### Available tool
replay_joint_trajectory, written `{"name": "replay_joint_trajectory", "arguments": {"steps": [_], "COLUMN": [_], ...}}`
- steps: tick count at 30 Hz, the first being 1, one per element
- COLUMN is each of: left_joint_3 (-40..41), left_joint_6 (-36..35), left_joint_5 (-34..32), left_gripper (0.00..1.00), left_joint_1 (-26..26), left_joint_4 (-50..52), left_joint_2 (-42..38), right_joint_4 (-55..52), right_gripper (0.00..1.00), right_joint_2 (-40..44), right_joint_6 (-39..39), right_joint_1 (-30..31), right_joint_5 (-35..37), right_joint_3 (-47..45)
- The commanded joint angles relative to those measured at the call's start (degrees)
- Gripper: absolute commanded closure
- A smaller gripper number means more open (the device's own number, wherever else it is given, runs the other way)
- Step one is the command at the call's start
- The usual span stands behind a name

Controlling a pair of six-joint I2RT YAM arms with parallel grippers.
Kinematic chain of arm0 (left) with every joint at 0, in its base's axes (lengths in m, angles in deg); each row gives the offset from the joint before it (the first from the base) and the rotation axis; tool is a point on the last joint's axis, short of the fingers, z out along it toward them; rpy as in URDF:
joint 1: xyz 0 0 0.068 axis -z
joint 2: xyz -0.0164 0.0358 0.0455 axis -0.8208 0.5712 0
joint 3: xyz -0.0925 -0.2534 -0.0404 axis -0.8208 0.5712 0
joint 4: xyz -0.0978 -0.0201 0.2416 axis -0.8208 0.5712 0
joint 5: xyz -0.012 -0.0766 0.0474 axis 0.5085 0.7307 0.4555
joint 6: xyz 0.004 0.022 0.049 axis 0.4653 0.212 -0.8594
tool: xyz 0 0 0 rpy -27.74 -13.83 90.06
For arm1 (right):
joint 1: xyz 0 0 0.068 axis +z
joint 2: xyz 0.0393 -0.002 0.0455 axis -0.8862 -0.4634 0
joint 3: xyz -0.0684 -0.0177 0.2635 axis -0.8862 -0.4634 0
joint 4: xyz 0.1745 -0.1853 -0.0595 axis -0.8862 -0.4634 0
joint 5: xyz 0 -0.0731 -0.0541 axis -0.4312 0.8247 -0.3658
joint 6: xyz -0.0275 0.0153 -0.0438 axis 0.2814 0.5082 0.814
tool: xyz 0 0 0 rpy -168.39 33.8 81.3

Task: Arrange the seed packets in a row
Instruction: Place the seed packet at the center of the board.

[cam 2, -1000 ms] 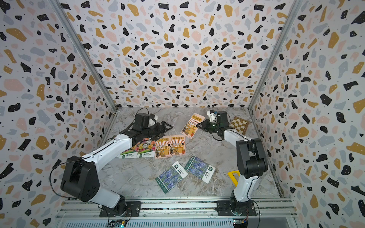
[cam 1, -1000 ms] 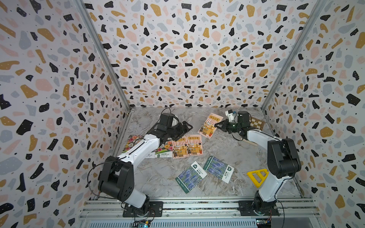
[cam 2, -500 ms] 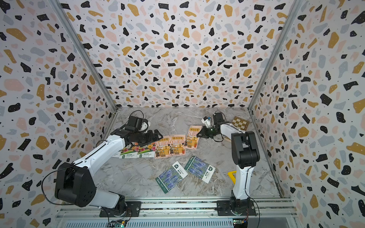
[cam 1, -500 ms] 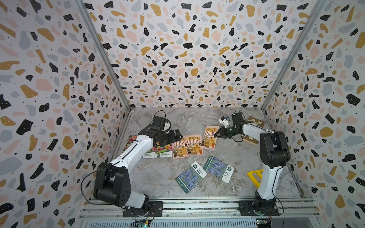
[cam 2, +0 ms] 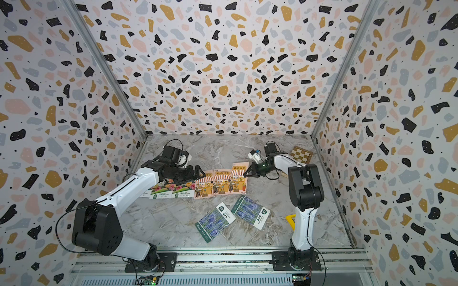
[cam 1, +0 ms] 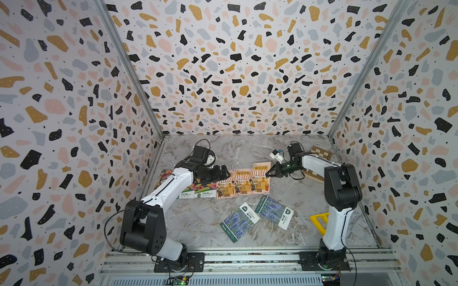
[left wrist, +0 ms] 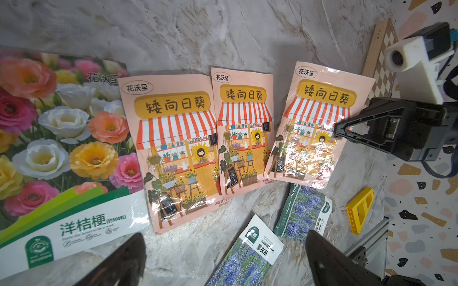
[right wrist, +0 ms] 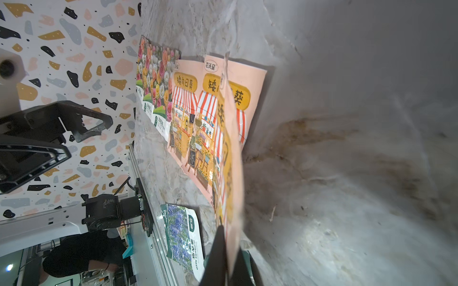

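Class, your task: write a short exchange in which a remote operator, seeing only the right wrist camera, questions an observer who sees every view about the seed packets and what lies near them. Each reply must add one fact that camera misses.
Operator: My right gripper is shut on a pink awning packet, and I see one lavender packet. Only one?
Observer: No, two: a left-hand lavender packet and a right-hand lavender packet lie tilted, in front of the row.
Operator: Anything else I'm missing?
Observer: A yellow triangular frame lies by the base of the right arm, partly hidden behind it.
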Motion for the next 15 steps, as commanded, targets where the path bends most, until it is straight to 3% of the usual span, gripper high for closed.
{"name": "replay_joint_trajectory", "arguments": {"steps": [1,4,6,12,15], "left_joint_3": [-1.56,-1.44,-1.33,-1.21,-2.20], "left_joint_6": [-1.42,-1.50,-1.33,0.58,2.41], "left_joint_5": [1.05,1.02,1.29,4.91,6.53], "left_gripper": [0.01,0.01,0.01,0.00,0.08], "left_joint_1": [-0.28,-0.23,-0.20,0.13,1.62], "left_joint_4": [0.64,0.78,0.60,-1.53,-2.51], "left_joint_2": [0.22,0.37,0.51,2.71,4.94], "right_joint_4": [-3.67,-3.48,-2.48,3.33,7.37], "right_gripper": [0.88,0.66,0.57,0.57,0.58], "right_joint_2": [-1.82,-3.28,-4.20,-3.67,-1.46], "right_joint_6": [2.35,0.94,-0.63,-4.37,-7.23], "right_joint_1": [-0.32,-0.38,-0.69,-0.59,-0.61], "right_joint_5": [1.08,6.09,8.10,8.63,11.65], "right_joint_3": [2.53,4.63,6.23,5.35,2.10]}}
